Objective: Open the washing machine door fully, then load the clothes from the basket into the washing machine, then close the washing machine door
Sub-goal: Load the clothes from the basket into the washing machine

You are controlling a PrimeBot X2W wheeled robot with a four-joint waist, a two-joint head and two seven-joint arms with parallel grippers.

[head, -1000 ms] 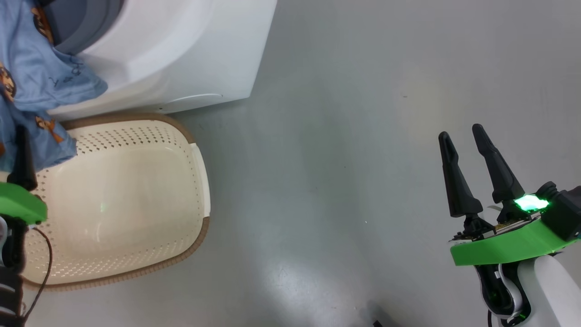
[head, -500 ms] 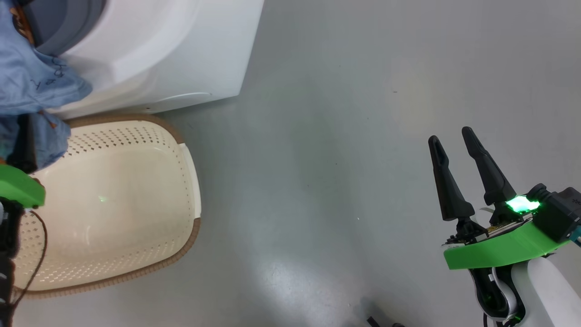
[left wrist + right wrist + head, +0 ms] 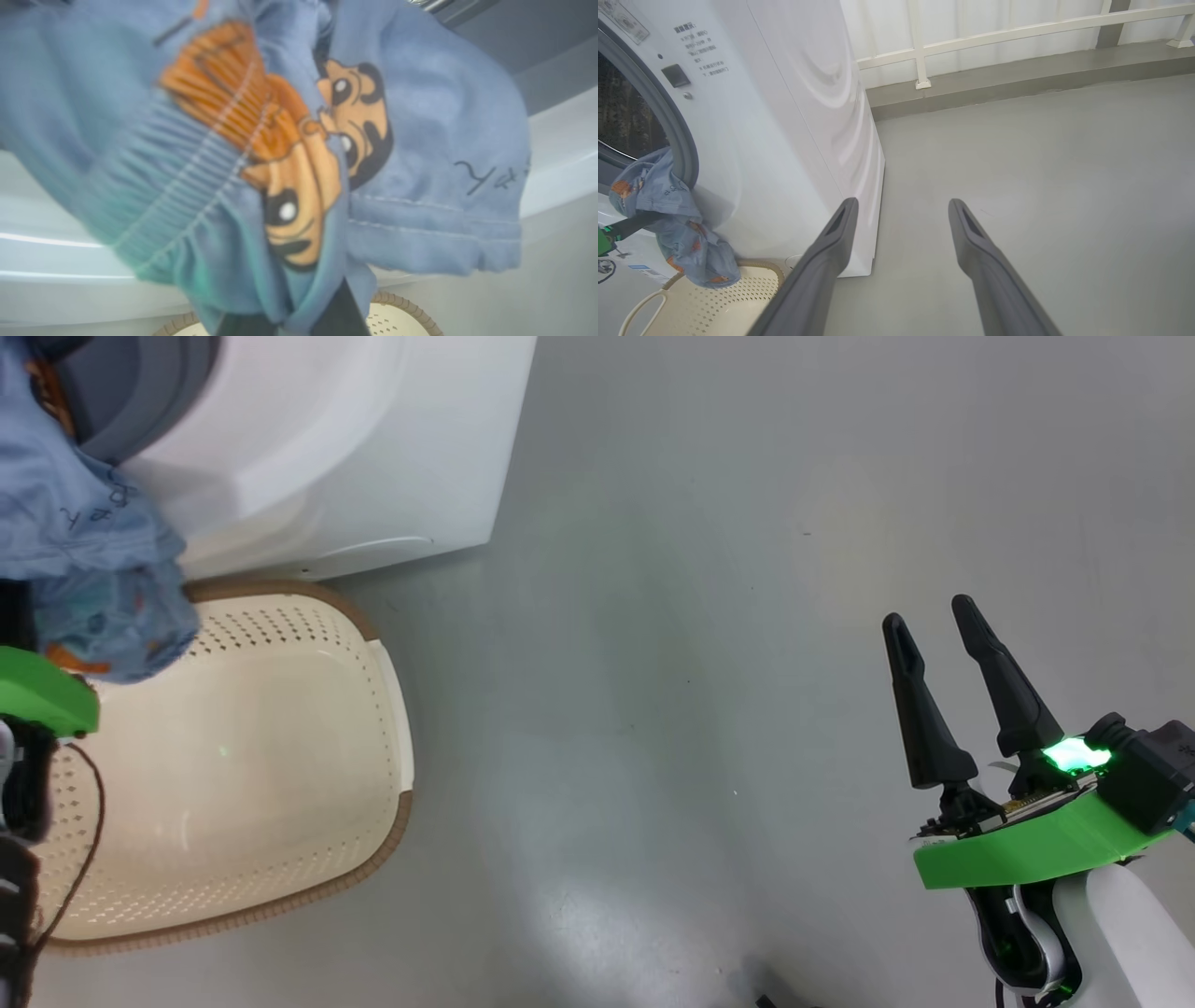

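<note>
Two dark fingers of the left gripper (image 3: 294, 322) are clamped on the clothes (image 3: 84, 551), with blue printed fabric bunched between them in the left wrist view (the fingertips themselves are buried in the cloth). The bundle hangs at the far left, draped out over the grey gasket (image 3: 677, 135) at the lower edge of the washing machine (image 3: 327, 448) opening, and it sags down above the far left corner of the basket (image 3: 387, 709). The basket sits on the grey floor (image 3: 700, 663) just on the near side of the machine's front, its perforated cream inside showing. Well apart on the right, the right gripper (image 3: 927, 616) hovers above the floor, its fingers spread apart with floor showing between them.
</note>
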